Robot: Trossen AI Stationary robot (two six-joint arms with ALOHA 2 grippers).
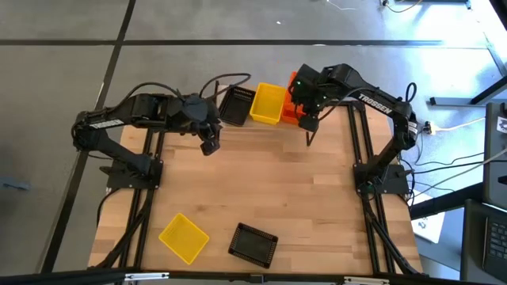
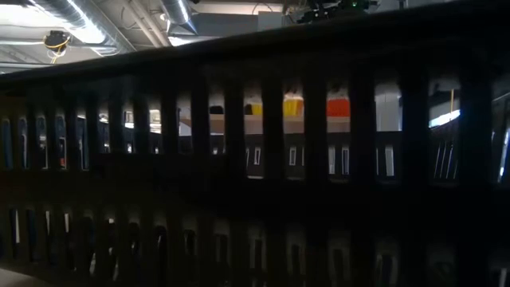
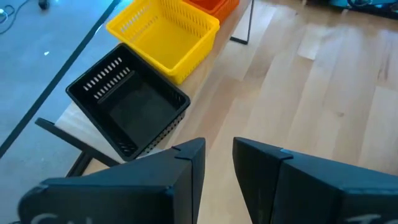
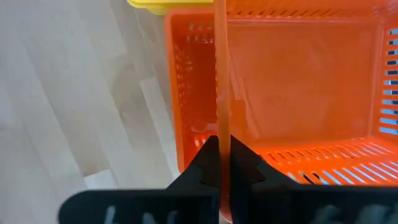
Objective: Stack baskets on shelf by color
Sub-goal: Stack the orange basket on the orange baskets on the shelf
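Your right gripper [image 4: 219, 163] is pinching the wall of an orange basket [image 4: 298, 81] between closed fingers, holding it at the right end of the shelf [image 3: 233, 25] at the table's [image 1: 269, 190] far edge. From above, the arm is covering most of that basket, so only a bit of orange [image 1: 290, 111] is showing beside it.

Your left gripper [image 3: 217, 165] is hanging empty with its fingers slightly apart, just in front of the shelf's left end. A black basket [image 3: 130, 106] is sitting there, with a yellow basket [image 3: 165, 34] next to it in the middle and the orange one beyond that.

Two more baskets are lying loose at the table's near edge: a yellow one [image 1: 184, 237] toward the left and a black one [image 1: 253, 244] just right of it, well apart from both grippers.

The low view is looking through dark mesh that is blocking nearly everything; yellow and orange patches are showing through the slots.
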